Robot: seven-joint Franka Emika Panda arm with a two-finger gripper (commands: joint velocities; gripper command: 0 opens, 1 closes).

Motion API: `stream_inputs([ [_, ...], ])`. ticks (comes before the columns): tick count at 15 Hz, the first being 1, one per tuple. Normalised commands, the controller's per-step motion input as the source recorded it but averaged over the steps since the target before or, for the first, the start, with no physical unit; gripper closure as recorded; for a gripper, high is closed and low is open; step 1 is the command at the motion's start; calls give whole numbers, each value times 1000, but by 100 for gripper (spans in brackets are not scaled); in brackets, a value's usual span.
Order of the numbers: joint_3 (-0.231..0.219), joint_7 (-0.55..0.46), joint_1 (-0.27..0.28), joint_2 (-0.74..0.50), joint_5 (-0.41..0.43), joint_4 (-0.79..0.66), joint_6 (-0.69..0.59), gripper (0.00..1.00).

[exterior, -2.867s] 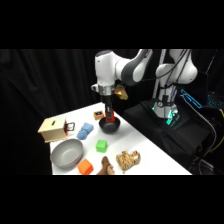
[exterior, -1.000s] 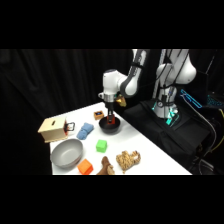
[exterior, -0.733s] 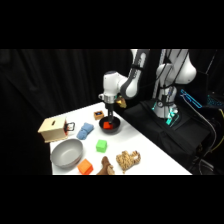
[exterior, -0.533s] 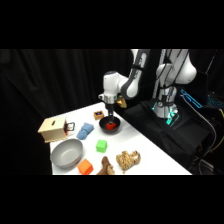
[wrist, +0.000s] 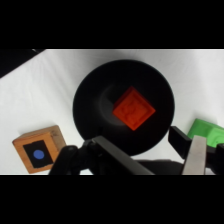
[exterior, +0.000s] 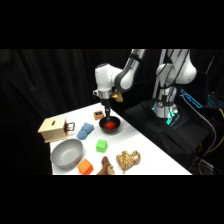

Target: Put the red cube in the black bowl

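Red cube (wrist: 132, 109), small bright block with faint raised studs on its top face, sits corner-on inside the glossy black bowl (wrist: 92, 87) on the white table (wrist: 50, 85). Gripper (wrist: 145, 152) hangs just above the bowl, fingers spread, holding nothing.

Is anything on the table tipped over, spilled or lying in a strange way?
Nothing stands out. The red cube lies flat inside the black bowl, which sits upright on the table. The gripper is above the bowl, open, and nothing looks spilled or broken.
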Motion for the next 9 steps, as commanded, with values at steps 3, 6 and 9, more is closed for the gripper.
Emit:
stream_inputs([
  [3, 5, 6, -42, -152, -77, 354, -539, 0],
  [6, 8, -49, -62, -174, -78, 320, -547, 0],
  [9, 22, -85, -59, -183, -60, 260, -494, 0],
])
